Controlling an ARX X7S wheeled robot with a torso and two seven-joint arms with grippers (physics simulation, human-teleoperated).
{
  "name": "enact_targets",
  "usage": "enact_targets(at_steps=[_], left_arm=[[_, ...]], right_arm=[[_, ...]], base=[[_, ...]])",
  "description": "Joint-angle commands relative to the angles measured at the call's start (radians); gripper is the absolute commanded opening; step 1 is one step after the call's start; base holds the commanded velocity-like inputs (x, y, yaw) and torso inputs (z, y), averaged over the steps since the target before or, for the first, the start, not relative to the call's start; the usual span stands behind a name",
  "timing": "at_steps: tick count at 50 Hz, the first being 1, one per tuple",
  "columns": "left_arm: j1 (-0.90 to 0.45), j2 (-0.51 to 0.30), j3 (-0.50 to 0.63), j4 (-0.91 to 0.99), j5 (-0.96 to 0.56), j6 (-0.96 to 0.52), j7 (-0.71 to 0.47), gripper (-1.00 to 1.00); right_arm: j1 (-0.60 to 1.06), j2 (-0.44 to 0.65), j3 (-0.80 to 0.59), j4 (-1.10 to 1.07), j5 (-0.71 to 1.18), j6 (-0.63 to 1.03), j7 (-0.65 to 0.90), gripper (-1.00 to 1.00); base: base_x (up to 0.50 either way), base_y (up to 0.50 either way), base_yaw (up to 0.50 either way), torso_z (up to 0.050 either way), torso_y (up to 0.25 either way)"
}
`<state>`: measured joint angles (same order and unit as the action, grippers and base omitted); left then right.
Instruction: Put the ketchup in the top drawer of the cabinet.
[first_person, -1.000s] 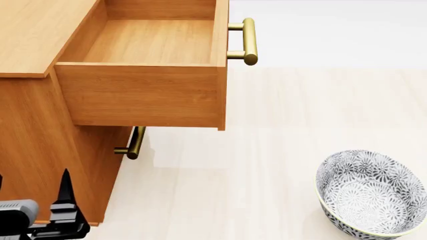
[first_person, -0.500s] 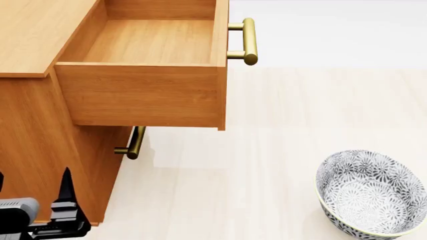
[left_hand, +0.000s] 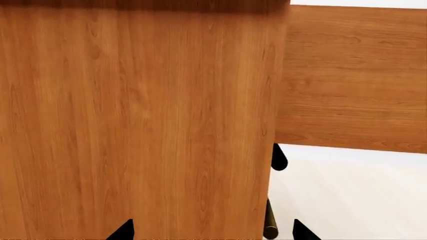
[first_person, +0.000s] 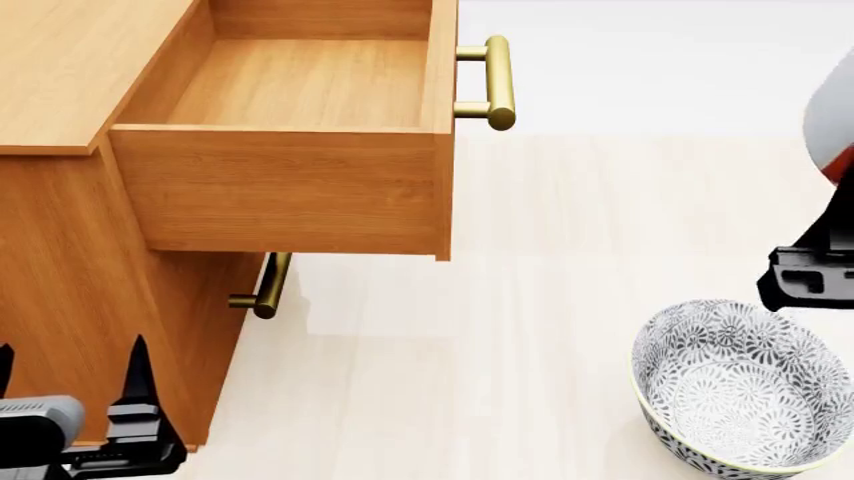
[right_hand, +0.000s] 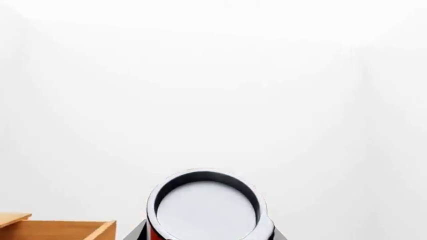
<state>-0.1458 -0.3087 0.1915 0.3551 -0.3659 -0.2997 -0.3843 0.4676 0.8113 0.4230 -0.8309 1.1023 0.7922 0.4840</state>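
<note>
Carrying ketchup (right_hand: 205, 207) twd open top drawer (first_person: 300, 85).
R gripper (right_hand: 207, 235) clamping can; L gripper (first_person: 74, 400) hanging apart by cabinet (first_person: 67, 270). Next: lifting over drawer wall, releasing inside.

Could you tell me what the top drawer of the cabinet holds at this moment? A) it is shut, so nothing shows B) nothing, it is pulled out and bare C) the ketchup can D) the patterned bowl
B: in the head view the top drawer stands pulled out of the cabinet with only bare wood inside, while the bowl sits apart on the table.
</note>
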Motion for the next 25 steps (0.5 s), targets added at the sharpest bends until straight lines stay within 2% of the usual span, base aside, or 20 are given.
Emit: enact_targets(at_steps=[1,10,25], left_arm=[[-0.001,0.002,0.005,-0.013,-0.001,0.011,0.0,1.0],[-0.004,0.002,0.006,-0.012,-0.006,0.009,-0.005,1.0],[-0.005,0.002,0.011,-0.021,-0.008,0.02,-0.005,1.0]], right_arm=[[0.216,0.027,-0.169,0.062,-0.03,0.039,0.015,-1.0],[0.422,-0.032,-0.35,0.154,-0.103,0.043,-0.021,-1.0],[0.576,-0.145,-0.55,0.316,-0.261,-0.001,-0.095,-1.0]], base=[[0.0,0.0,0.0,0.0,0.0],[0.0,0.0,0.0,0.0,0.0],[0.0,0.0,0.0,0.0,0.0]])
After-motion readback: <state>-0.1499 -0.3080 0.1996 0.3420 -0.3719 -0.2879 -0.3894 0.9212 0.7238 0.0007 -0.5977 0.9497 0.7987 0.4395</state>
